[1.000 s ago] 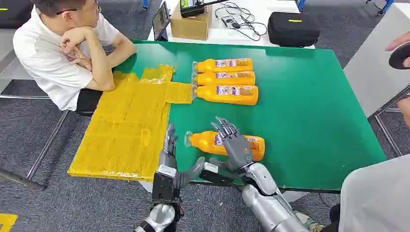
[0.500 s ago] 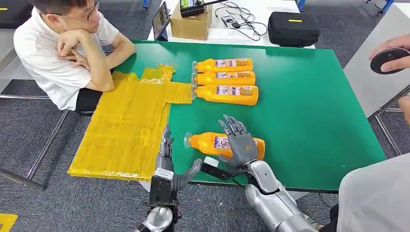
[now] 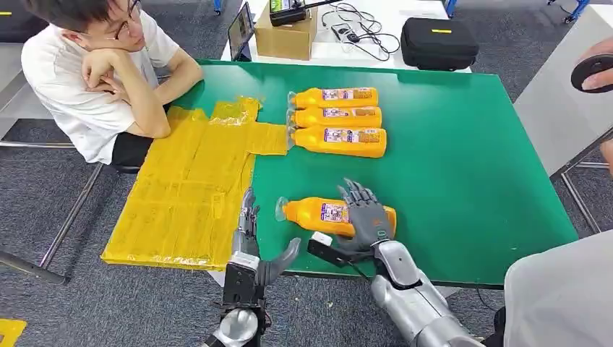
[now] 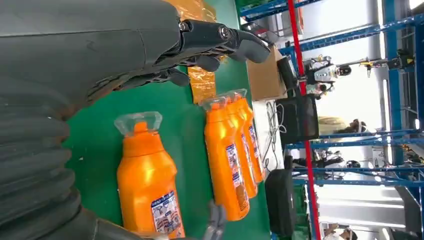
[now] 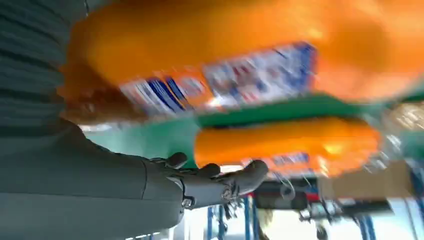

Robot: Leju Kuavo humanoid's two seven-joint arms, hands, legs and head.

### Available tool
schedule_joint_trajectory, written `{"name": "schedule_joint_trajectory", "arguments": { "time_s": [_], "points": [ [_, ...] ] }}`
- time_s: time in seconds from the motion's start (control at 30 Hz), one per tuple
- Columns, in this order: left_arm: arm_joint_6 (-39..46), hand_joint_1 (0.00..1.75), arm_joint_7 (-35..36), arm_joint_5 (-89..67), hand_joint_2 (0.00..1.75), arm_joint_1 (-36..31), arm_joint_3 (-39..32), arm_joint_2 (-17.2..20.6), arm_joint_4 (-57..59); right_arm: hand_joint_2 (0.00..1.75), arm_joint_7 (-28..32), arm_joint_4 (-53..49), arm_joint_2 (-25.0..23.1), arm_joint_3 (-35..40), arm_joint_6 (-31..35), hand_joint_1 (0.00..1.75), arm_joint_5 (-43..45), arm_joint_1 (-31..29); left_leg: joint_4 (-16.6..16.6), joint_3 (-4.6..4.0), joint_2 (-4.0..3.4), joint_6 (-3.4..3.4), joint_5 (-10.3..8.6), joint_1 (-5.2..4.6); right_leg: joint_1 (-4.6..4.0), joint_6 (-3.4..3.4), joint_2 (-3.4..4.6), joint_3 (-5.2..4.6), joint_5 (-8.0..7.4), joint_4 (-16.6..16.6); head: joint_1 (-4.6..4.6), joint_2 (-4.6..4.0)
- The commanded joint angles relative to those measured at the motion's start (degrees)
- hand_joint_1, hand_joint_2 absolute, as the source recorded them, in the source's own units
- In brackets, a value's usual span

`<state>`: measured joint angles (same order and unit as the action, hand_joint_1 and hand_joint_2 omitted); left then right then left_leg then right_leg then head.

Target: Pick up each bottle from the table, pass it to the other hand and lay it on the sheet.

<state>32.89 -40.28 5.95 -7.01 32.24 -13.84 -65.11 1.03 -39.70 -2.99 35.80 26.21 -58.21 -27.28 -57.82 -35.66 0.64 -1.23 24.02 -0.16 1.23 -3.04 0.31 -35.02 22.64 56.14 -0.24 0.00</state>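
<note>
1. Near orange bottle [image 3: 329, 214] lies on its side on the green surface [image 3: 463, 166], clear cap toward the yellow sheet [image 3: 191, 191].
2. Right hand [image 3: 369, 217] rests over the bottle's base end, fingers [image 3: 358, 194] draped across it; whether the grip has closed cannot be told.
3. Left hand [image 3: 253, 242] sits at the surface's near edge beside the sheet, fingers spread, holding nothing.
4. Three more bottles [image 3: 336, 119] lie side by side farther back, caps toward the sheet.
</note>
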Motion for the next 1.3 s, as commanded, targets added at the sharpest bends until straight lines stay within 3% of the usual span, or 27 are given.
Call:
{"name": "schedule_joint_trajectory", "arguments": {
  "time_s": [0.03,0.4,0.43,0.47,0.6,0.8,0.87,0.93,1.1,1.2,1.3],
  "points": [
    [-0.2,0.00,0.3,0.1,1.75,0.0,0.1,2.1,1.1,1.75,-6.2,13.2,0.7,-0.1,-12.0,0.00,-1.4,-6.9,0.0,0.23,-0.13,0.07,0.08,0.03,-0.04,0.12,0.06,0.20,0.05,0.0,0.00,0.00],
    [-0.4,0.00,0.3,-0.1,1.75,-1.0,-1.2,1.4,2.0,1.75,-8.4,15.8,0.2,-0.8,-17.7,0.00,-1.8,-11.7,0.0,0.33,0.01,0.00,-0.05,0.02,-0.04,0.10,-0.06,0.33,0.01,-0.1,0.02,0.00],
    [-0.8,0.00,0.3,-0.1,1.75,-1.0,-1.3,1.4,1.9,1.75,-7.8,16.1,0.1,-0.5,-19.1,0.23,-1.7,-11.8,0.0,0.39,0.00,0.00,-0.04,0.05,-0.07,0.14,-0.08,0.40,0.01,-0.1,0.02,0.00],
    [-1.0,0.00,0.3,0.1,1.75,-0.9,-1.5,1.4,1.7,1.75,-7.1,16.4,0.1,-0.4,-20.3,1.75,-1.4,-11.9,0.0,0.35,0.00,-0.05,-0.08,-0.04,0.01,0.06,-0.05,0.34,-0.03,-0.1,0.00,0.00],
    [-2.3,0.00,0.3,1.0,1.75,-1.0,-2.1,1.4,1.1,1.75,-5.5,16.7,0.3,-0.8,-23.6,1.75,0.3,-12.2,0.0,0.43,-0.02,-0.02,-0.03,-0.03,0.00,0.09,-0.06,0.43,0.00,-0.1,0.00,0.00],
    [-2.4,0.00,0.4,0.6,1.75,-1.6,-1.9,1.0,2.1,1.75,-7.7,17.3,-1.0,-1.4,-26.3,1.75,1.9,-13.2,0.0,0.42,0.00,-0.04,-0.05,-0.03,0.00,0.08,-0.08,0.42,-0.02,-0.1,0.00,0.00],
    [-2.3,0.00,0.3,0.7,1.75,-1.5,-2.0,0.9,1.9,1.75,-3.3,15.9,-1.4,-3.5,-25.3,1.75,5.3,-12.3,0.0,0.45,0.05,-0.02,-0.04,-0.02,-0.02,0.09,-0.12,0.47,0.00,-0.1,0.02,0.00],
    [-2.9,0.00,0.4,2.3,1.75,-0.9,-2.1,1.1,1.1,1.75,10.2,11.6,-1.7,-9.9,-25.7,1.75,15.9,-8.9,0.1,0.45,0.03,-0.03,-0.05,-0.02,-0.01,0.08,-0.09,0.46,-0.02,-0.1,0.00,0.00],
    [-5.4,0.00,6.0,14.1,1.75,0.8,-4.8,1.7,-1.7,1.75,17.9,-4.5,-1.1,-12.3,-16.4,1.75,27.2,0.3,0.2,0.67,0.07,0.02,0.03,0.08,-0.12,0.15,-0.16,0.73,0.06,-0.3,0.09,0.00],
    [-5.3,0.00,6.0,14.5,1.75,0.8,-4.6,1.9,-1.9,1.75,16.7,-6.4,-0.8,-11.6,-16.4,1.75,27.6,0.9,0.1,0.43,-0.04,0.00,0.01,-0.03,0.00,0.05,-0.05,0.40,-0.02,-0.1,0.02,0.00],
    [-6.2,0.00,8.9,18.9,1.75,1.4,-4.9,2.1,-2.7,1.75,24.6,-15.3,-3.1,-17.3,-5.0,1.75,35.7,5.2,0.0,0.44,0.00,0.01,0.04,-0.03,0.00,0.09,-0.08,0.41,0.06,-0.1,0.00,0.00]
  ]
}}
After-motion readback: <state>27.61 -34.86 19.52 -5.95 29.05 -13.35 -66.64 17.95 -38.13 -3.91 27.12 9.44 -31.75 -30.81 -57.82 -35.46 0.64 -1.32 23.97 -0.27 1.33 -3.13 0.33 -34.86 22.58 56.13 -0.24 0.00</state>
